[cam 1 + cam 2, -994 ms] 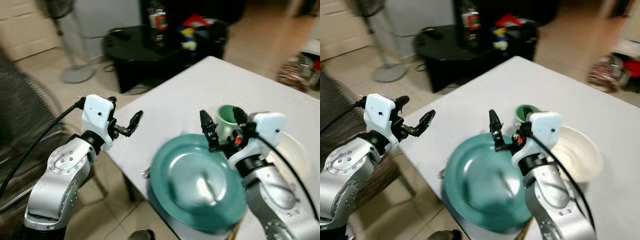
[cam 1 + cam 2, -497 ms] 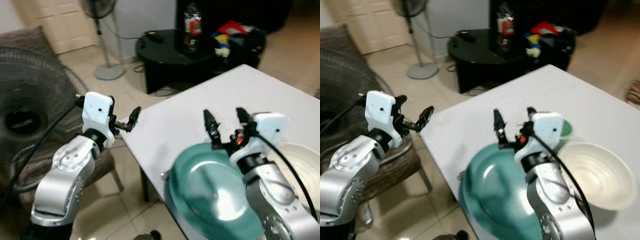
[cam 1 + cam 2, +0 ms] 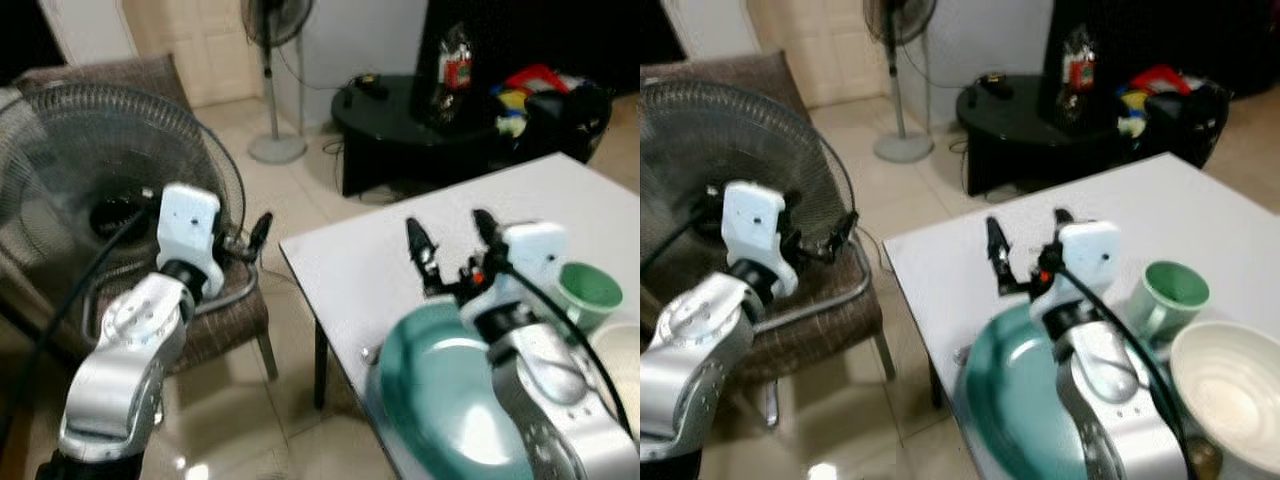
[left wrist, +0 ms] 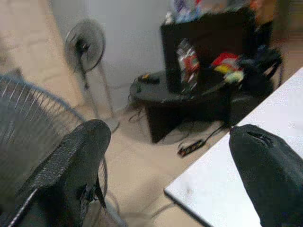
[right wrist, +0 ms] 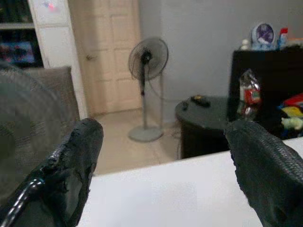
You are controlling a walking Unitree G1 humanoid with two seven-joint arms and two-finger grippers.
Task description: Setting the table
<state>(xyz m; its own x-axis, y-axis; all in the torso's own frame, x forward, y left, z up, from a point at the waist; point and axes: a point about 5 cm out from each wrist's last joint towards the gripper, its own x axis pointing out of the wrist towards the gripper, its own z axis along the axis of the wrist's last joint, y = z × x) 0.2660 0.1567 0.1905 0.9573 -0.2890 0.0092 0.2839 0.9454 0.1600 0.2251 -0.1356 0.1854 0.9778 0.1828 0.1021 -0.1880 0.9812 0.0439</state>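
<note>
— Right eye view first: what's nearest you?

— The teal plate, lying on the near corner of the white table, partly under the right arm. That arm is raised over the plate with its wrist bent up, and the right gripper hangs well above the table, out past the plate's far rim, over bare tabletop. Its two black fingers stand well apart and have hold of nothing.

— And beside it?

— To the right of the plate, a cream bowl, and just behind that a green mug, touching or nearly touching the bowl. Both lie right of the spread fingers, not between them.

— The other arm?

— Off the table, out to the left, elbow bent, forearm lifted. The left gripper hangs over a wicker chair, in front of a big fan grille. In the left wrist view its fingers are wide apart and empty, aimed at the table's corner.

— Farther back?

— A low black round table with clutter on it, a standing fan on the tiled floor, and a pale door behind.
</note>
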